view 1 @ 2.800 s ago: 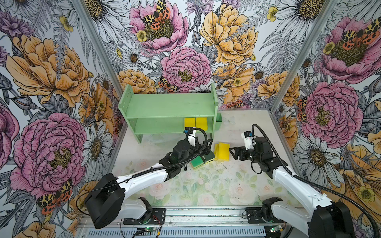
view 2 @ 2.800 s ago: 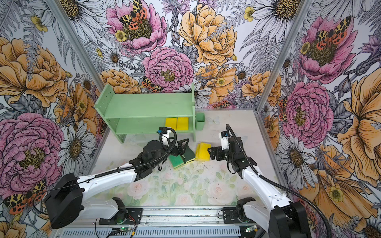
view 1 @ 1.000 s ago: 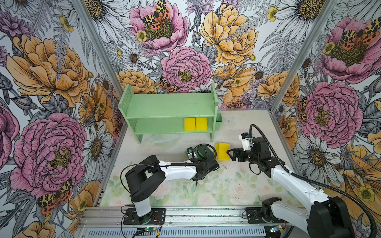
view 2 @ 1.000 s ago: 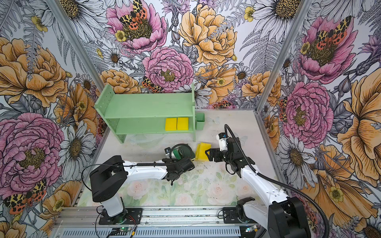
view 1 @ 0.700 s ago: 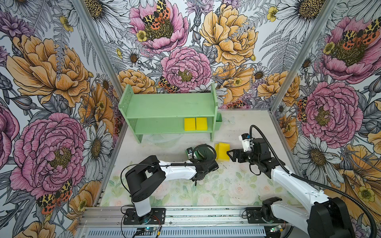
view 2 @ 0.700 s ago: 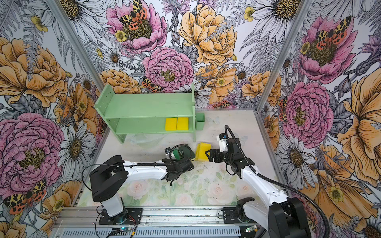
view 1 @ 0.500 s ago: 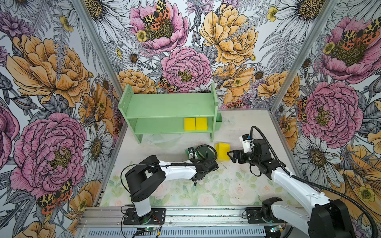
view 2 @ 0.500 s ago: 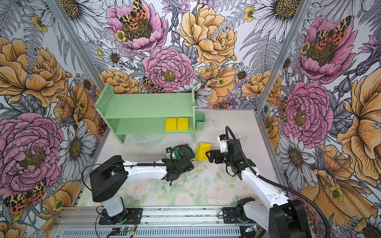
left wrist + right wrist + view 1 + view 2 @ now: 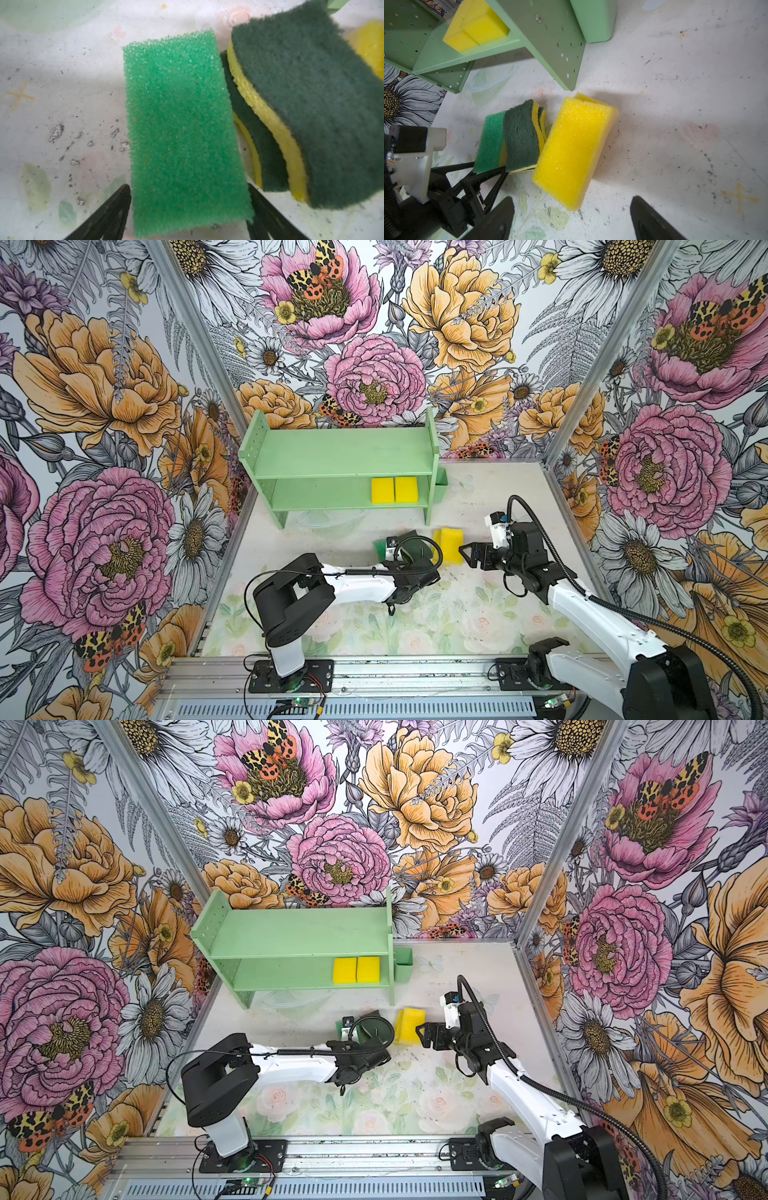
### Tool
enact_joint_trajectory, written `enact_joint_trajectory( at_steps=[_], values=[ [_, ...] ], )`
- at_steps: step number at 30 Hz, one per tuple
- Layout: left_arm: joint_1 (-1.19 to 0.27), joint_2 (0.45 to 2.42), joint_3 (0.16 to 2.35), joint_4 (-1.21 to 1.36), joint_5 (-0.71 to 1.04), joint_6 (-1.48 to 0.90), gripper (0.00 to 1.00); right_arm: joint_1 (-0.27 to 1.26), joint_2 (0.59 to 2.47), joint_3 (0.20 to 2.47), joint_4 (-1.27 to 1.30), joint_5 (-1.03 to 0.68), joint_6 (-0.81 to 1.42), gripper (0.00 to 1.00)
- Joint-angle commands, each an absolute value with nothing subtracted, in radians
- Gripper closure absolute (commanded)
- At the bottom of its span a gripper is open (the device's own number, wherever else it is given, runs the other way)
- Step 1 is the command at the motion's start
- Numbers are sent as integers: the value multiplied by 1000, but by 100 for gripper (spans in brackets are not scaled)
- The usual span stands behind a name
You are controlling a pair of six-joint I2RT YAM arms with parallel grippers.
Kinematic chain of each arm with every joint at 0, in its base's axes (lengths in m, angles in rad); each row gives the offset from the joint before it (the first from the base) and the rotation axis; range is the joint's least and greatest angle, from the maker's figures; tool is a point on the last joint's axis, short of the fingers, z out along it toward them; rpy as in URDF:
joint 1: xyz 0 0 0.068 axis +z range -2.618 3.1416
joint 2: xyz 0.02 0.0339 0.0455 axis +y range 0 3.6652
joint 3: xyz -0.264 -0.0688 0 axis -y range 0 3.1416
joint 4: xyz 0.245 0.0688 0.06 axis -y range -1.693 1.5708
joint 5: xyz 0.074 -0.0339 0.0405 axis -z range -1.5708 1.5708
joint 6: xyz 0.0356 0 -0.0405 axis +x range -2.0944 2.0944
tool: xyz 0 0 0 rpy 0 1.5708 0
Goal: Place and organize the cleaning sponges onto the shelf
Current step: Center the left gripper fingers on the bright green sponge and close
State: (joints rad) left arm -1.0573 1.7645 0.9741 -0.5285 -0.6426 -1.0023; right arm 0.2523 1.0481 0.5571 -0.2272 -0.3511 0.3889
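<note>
Task judged barely begun. Two yellow sponges (image 9: 382, 490) lie side by side at the 3 o'clock end of the lower tier of the shelf (image 9: 340, 448); its upper tier is bare. Not yet shelved, clustered on the table (image 9: 498, 497) at the shelf's 5 o'clock: one bright-green sponge (image 9: 182, 128), two wavy dark-green sponges (image 9: 311, 93) overlapping at its 3 o'clock, then at least two yellow blocks (image 9: 575, 149), one leaning on the other. Seven counted in all. The left gripper (image 9: 188, 187) straddles the bright-green sponge; it has not pinched yet. The right gripper (image 9: 465, 558) stands wide apart, empty, just short of the yellow blocks.
</note>
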Motion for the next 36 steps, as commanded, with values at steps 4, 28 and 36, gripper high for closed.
enact_joint_trajectory(
  at_steps=[4,28,36],
  values=[
    [-1033,1725,925,-472,-621,-954,20,266,1045,556,-201,-313,410,11],
    [-1009,1678,905,-434,-600,-922,17,275,1067,565,-201,-300,411,11],
    [-998,1661,880,-410,-602,-917,19,276,1081,568,-201,-299,410,11]
  ],
)
